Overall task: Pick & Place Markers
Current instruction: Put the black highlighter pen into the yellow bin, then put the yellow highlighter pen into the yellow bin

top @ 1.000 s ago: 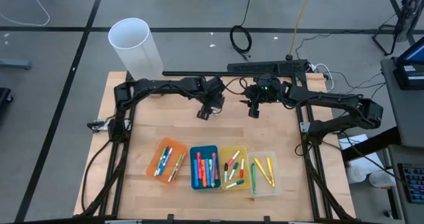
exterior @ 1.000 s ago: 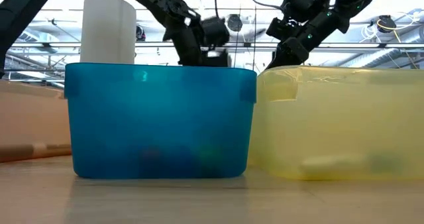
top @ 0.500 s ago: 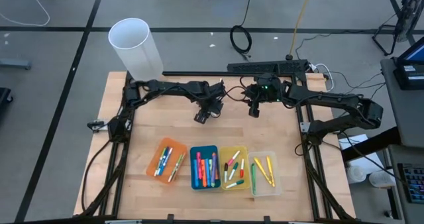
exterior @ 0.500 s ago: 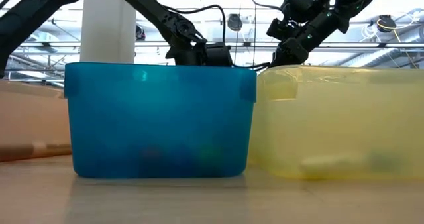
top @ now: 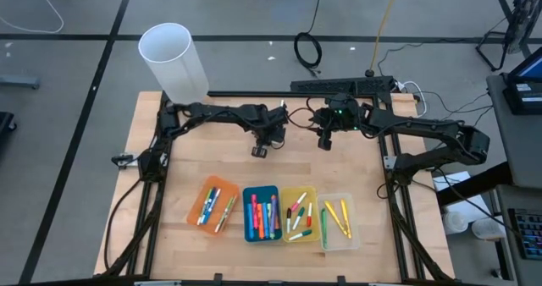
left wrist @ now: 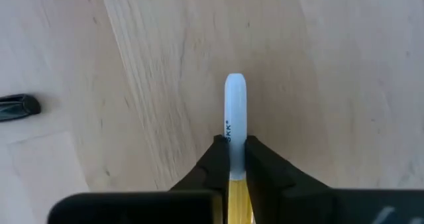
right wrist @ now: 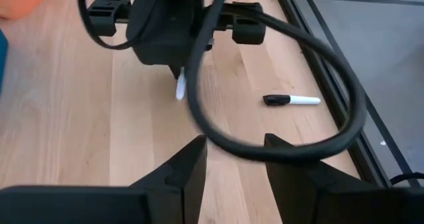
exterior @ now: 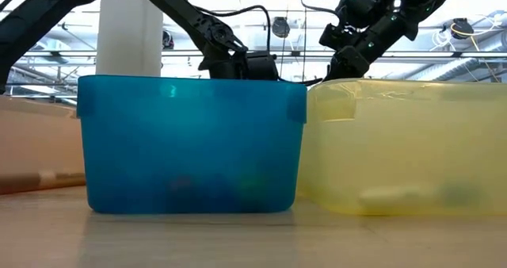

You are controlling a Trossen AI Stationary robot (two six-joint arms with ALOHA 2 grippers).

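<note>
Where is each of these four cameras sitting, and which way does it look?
High view: overhead, straight down; both arms, four trays.
Low view: table height, behind the blue tray; arms above.
Left wrist view: on the left gripper, shut on a white-capped marker.
Right wrist view: past the open right gripper, facing the left arm.
Both wrist views share that marker.

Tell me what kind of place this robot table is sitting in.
Probably a lab or workshop: grey floor tiles with a coiled cable, a monitor beside the wooden table, and exposed ceiling beams.

bare table (top: pixel 212 155) behind four trays (top: pixel 275 214)
</note>
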